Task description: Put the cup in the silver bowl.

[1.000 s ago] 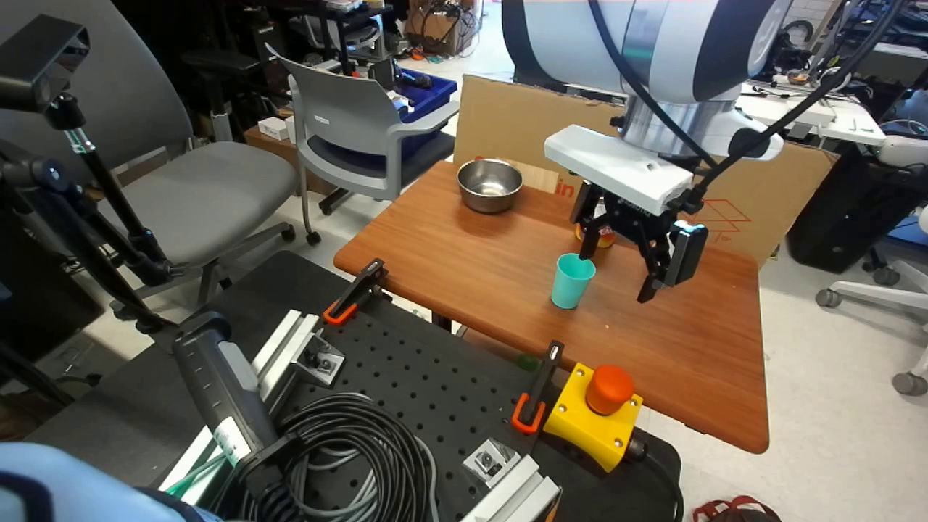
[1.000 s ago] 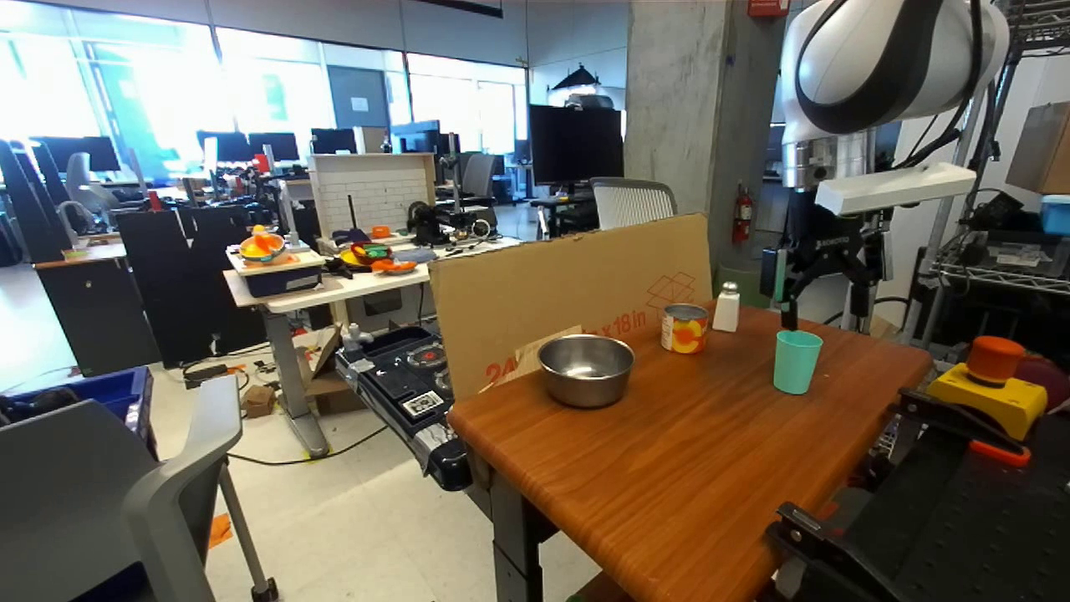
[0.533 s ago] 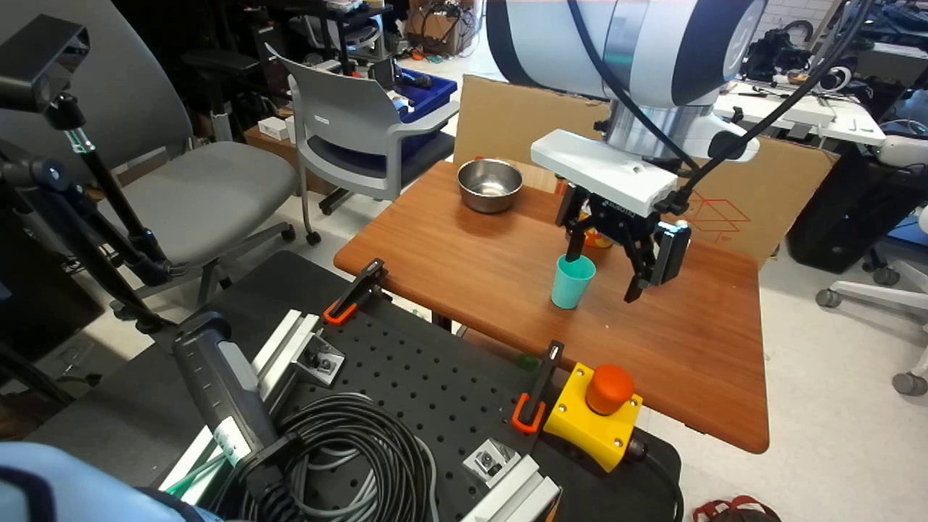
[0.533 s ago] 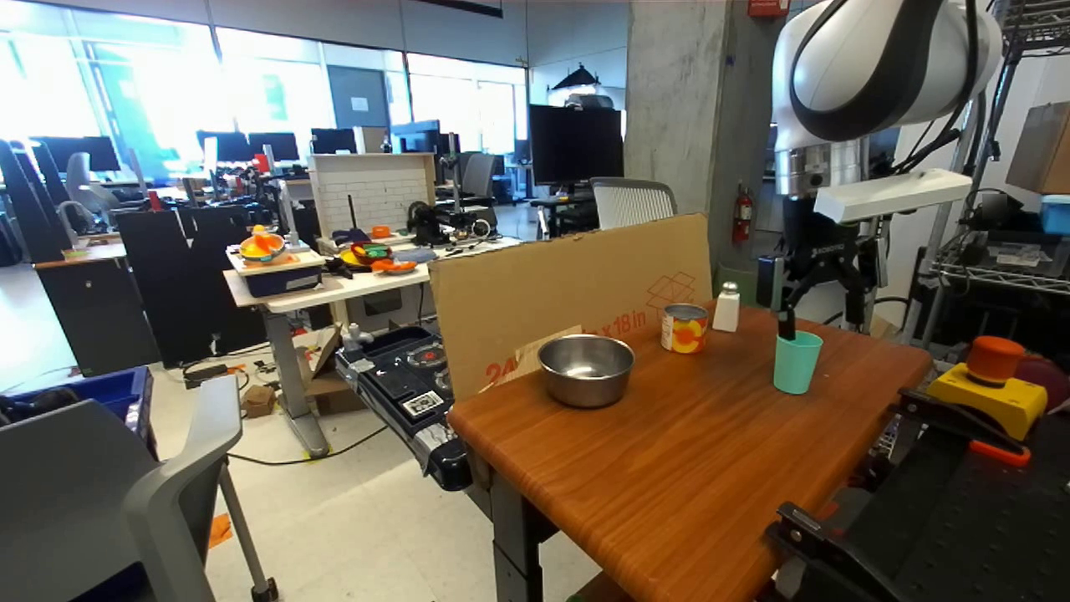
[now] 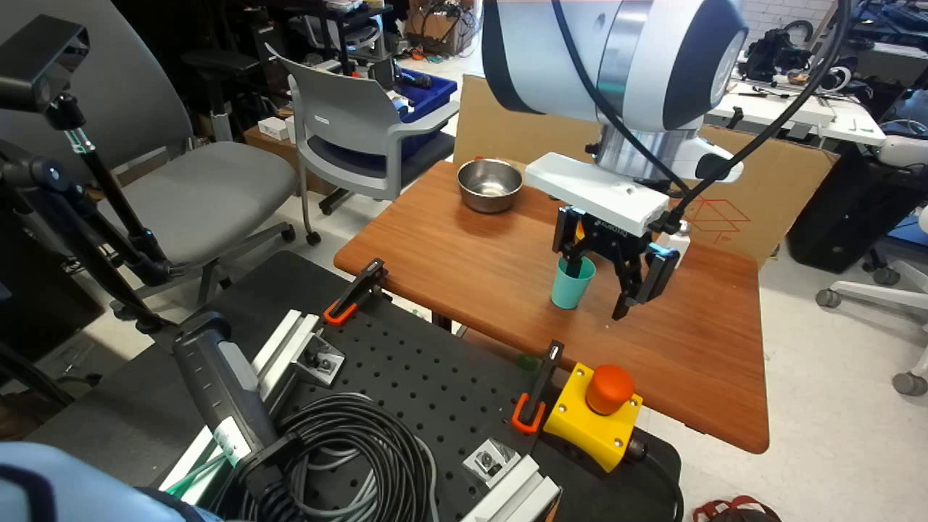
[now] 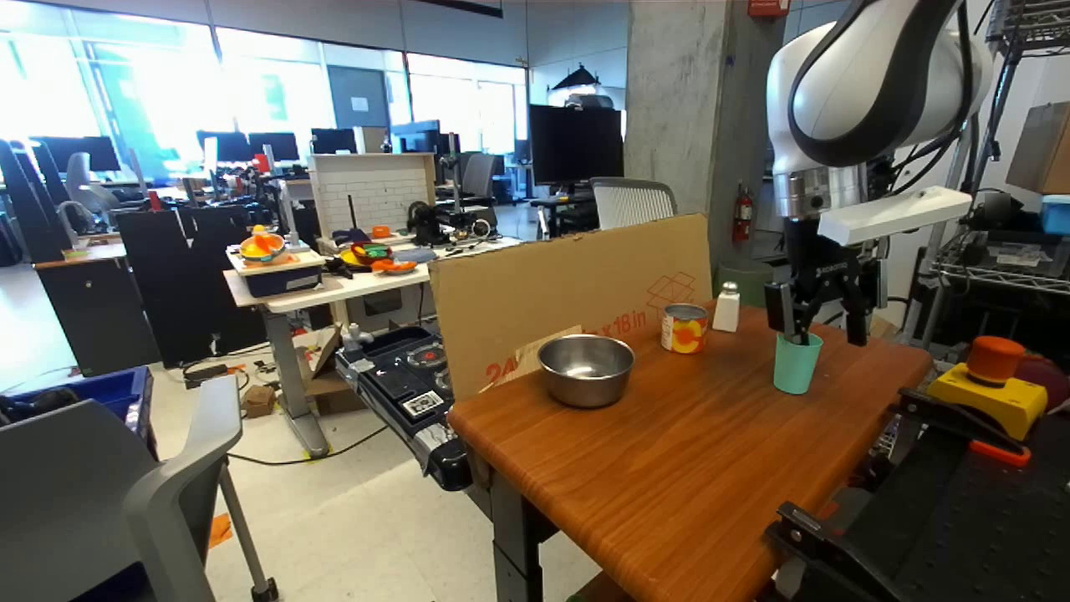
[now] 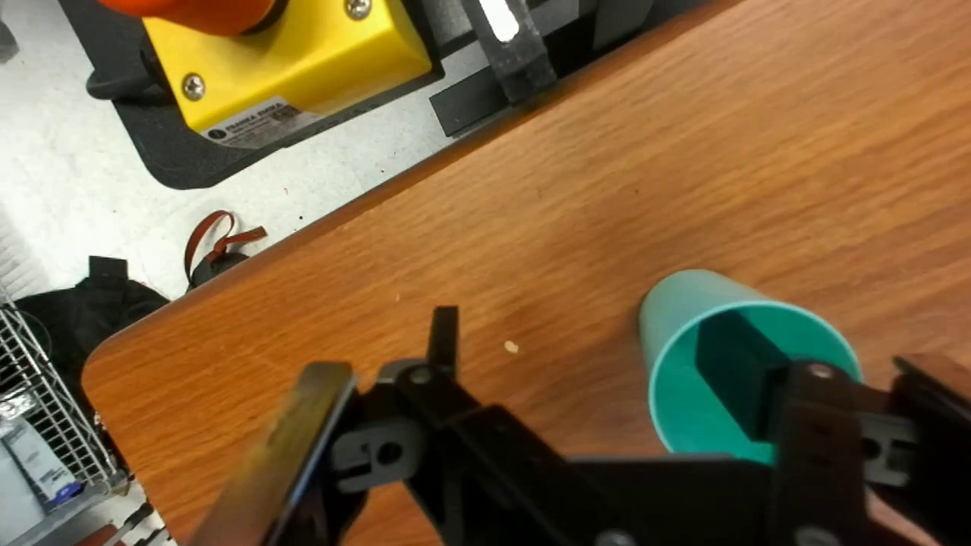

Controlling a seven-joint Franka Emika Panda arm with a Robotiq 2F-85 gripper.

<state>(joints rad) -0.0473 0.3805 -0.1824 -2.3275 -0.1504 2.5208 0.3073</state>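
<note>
Hanging right of center in an exterior view, the robot's gripper (image 5: 596, 293) holds its fingers (image 5: 625, 303) well apart above a wood-grain counter (image 5: 449, 254). One sits inside the mouth of the upright teal cup (image 5: 569, 296), while its partner hangs outside, to the right. At lower right in the wrist view, the cup's round opening frames the dark finger within, and the left side of the rim lies between the two fingers; whether the tip touches the inner wall is hard to tell from these angles.

The silver bowl (image 6: 585, 386) shows in both exterior views, well apart from the cup and upright on the same counter. Just below the middle of the frame in an exterior view, its shiny interior lies exposed, a bright glint on the metal floor. A can (image 6: 685, 333) with an orange-and-yellow label stands to the upper right of the bowl, just beside a white shaker (image 6: 726, 313) with a silvery top. Both stand near the cardboard sheet (image 6: 577, 284) along the counter's back edge. At the left edge of the frame, a blue bin (image 6: 132, 397) holds dark items (image 6: 38, 407), partly hidden by a gray chair (image 6: 67, 493). A yellow box (image 7: 356, 61) with an orange button (image 7: 220, 15) sits upper left in the wrist view.
</note>
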